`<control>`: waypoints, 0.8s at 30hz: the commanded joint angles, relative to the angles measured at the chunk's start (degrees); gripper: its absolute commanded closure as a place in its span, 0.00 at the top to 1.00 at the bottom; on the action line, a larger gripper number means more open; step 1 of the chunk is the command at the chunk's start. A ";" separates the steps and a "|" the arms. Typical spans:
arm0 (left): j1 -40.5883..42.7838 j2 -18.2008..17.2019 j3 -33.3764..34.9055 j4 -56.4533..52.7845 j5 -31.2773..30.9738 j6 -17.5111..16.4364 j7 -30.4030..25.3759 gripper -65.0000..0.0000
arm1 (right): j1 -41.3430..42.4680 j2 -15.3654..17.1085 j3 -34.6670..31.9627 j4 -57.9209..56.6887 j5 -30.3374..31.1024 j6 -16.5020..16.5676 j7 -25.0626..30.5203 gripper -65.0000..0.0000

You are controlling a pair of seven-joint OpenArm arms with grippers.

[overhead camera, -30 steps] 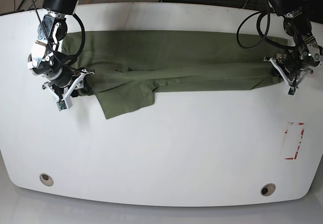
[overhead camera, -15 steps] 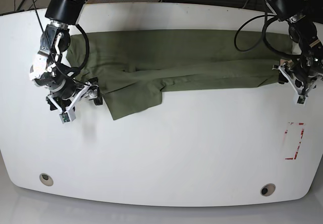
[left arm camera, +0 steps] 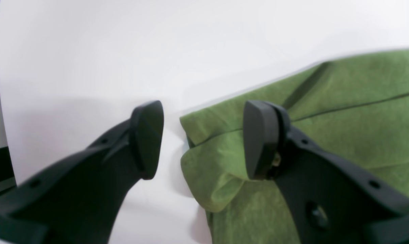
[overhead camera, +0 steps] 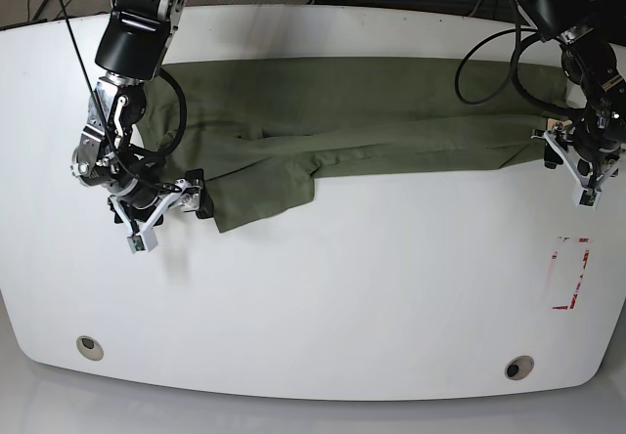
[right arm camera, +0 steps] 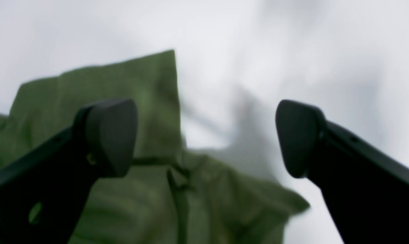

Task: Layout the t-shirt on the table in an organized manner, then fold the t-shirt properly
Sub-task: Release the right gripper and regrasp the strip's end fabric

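**A:** Looking down from the base view, where does the t-shirt [overhead camera: 342,111] sit?

**B:** It lies on the white counter [overhead camera: 323,287] as a long olive band across the far half, folded lengthwise. One flap, probably a sleeve, sticks out of its near edge toward the left side of that view.

**A:** And the right end effector [overhead camera: 161,209]?

**B:** It is low over the counter at the band's left end in the base view, just beside that flap. In the right wrist view its two black fingers [right arm camera: 109,135] are spread wide with nothing between them. The green cloth [right arm camera: 140,118] lies behind and below them; that picture is blurred, so I cannot tell whether the left-hand finger touches the fabric.

**A:** The left end effector [overhead camera: 577,165]?

**B:** At the opposite end of the band, on the right of the base view. In the left wrist view its fingers [left arm camera: 146,139] are parted. A folded corner of the shirt [left arm camera: 211,162] sits in the gap, nearer the right-hand finger, and bare counter shows between the cloth and the other finger. The cloth is not pinched.

**A:** Anything else on the counter?

**B:** A red tape mark [overhead camera: 572,273] near the right edge, well apart from the shirt, and two round holes [overhead camera: 89,347] along the near edge.
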 commanded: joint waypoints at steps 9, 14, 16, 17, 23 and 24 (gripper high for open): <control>-0.77 -1.03 -0.27 1.49 -0.41 -0.03 -0.77 0.53 | 1.78 0.12 -5.66 -4.15 1.27 -0.01 3.83 0.95; -0.77 -1.03 -0.27 1.49 -0.41 -0.03 -0.77 0.53 | 1.69 -1.55 -8.30 -4.15 0.83 -0.10 3.83 0.95; -0.77 -1.03 -0.27 1.49 -0.41 -0.03 -0.77 0.53 | 1.69 -1.64 -9.35 -4.15 0.83 -0.10 3.83 0.95; -0.77 -1.03 -0.27 1.49 -0.41 -0.03 -0.77 0.53 | 1.69 -1.90 -9.79 -4.15 0.83 -0.10 3.83 0.95; -0.77 -1.03 -0.27 1.49 -0.41 -0.03 -0.77 0.53 | 1.69 -3.40 -11.02 -4.15 0.74 -0.19 4.01 0.95; -0.77 -1.03 -0.27 1.49 -0.41 -0.03 -0.77 0.53 | 1.69 -3.40 -11.02 -4.15 0.74 -0.19 4.01 0.95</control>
